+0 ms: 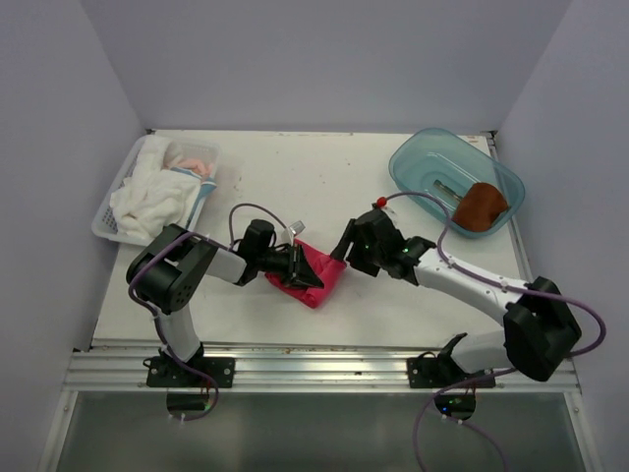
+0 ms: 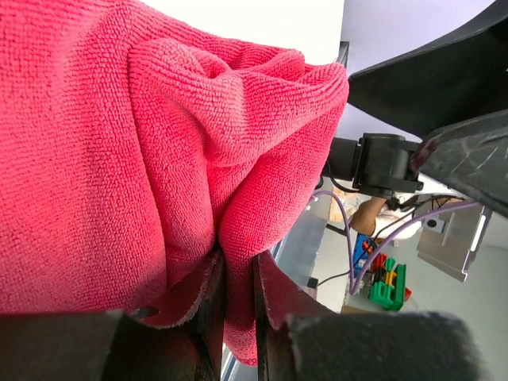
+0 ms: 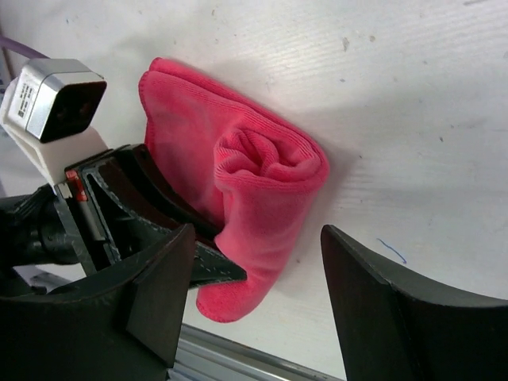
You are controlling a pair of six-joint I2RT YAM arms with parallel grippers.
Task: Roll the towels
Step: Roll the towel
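The pink-red towel (image 1: 313, 276) lies partly rolled on the white table near the front middle. My left gripper (image 1: 307, 270) is shut on a fold of it; the left wrist view shows the towel (image 2: 143, 151) pinched between the two fingers (image 2: 208, 294). My right gripper (image 1: 346, 254) is open and empty just right of the towel; in the right wrist view the rolled end (image 3: 262, 198) sits between its spread fingers (image 3: 159, 294). The rust-brown towel (image 1: 480, 207) lies rolled in the blue tub.
A clear blue tub (image 1: 423, 157) stands at the back right. A white basket (image 1: 110, 218) with white cloths stands at the back left. A metal rail (image 1: 314, 359) runs along the table's near edge.
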